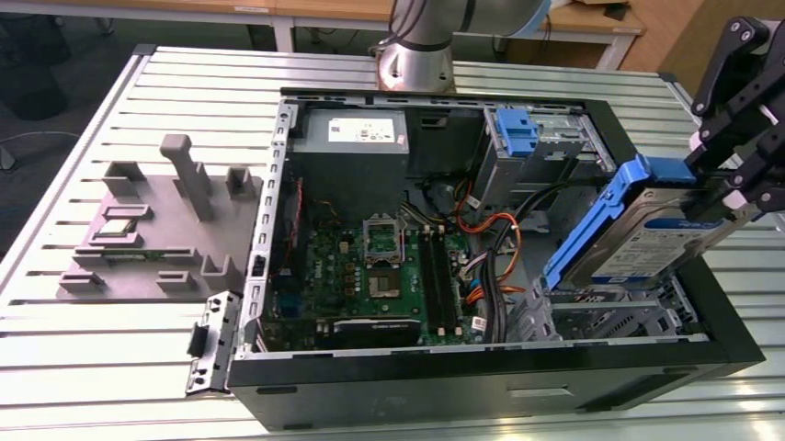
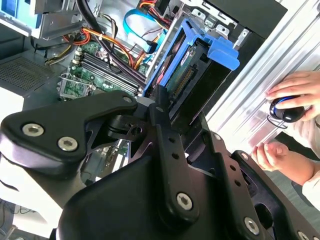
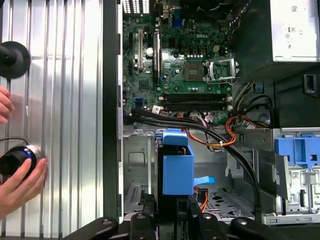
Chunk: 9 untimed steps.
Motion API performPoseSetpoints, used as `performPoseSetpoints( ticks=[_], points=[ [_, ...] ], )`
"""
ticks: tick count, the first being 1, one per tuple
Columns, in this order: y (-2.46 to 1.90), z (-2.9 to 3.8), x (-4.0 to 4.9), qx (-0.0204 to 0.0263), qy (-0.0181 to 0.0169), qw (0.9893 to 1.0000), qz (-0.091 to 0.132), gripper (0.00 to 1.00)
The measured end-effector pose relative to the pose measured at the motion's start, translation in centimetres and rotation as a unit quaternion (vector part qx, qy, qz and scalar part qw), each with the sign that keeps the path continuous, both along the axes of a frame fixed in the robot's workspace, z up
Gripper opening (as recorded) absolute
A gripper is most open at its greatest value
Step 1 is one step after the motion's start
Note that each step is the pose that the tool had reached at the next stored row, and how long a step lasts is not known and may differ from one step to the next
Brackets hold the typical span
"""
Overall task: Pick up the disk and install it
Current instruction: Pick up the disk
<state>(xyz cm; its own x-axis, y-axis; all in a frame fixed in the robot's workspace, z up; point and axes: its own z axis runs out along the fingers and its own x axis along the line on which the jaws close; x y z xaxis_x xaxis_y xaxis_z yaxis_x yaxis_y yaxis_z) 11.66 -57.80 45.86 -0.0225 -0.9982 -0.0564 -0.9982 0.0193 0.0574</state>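
The gripper [image 1: 726, 195] pinches the disk [image 1: 644, 241] by its upper end. The disk hangs tilted over the open computer case [image 1: 491, 378], near its corner at the exterior view's right, with its lower end dipping inside above the drive cage [image 1: 601, 317].

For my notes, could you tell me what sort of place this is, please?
Probably a robotics lab bench: an open black computer case on a ribbed aluminium table, a grey moulded fixture beside it, and the tool holding a silver metal hard drive with blue plastic rails.

Silver-metal disk [image 1: 675, 225], matt blue plastic rails [image 1: 595, 225]
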Motion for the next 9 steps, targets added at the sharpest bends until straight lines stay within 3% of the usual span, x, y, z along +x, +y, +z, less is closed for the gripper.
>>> performPoseSetpoints(
  ticks=[9],
  points=[
    [0.0,-0.95,0.07,0.0,0.0,1.0,0.0,0.35]
  ],
)
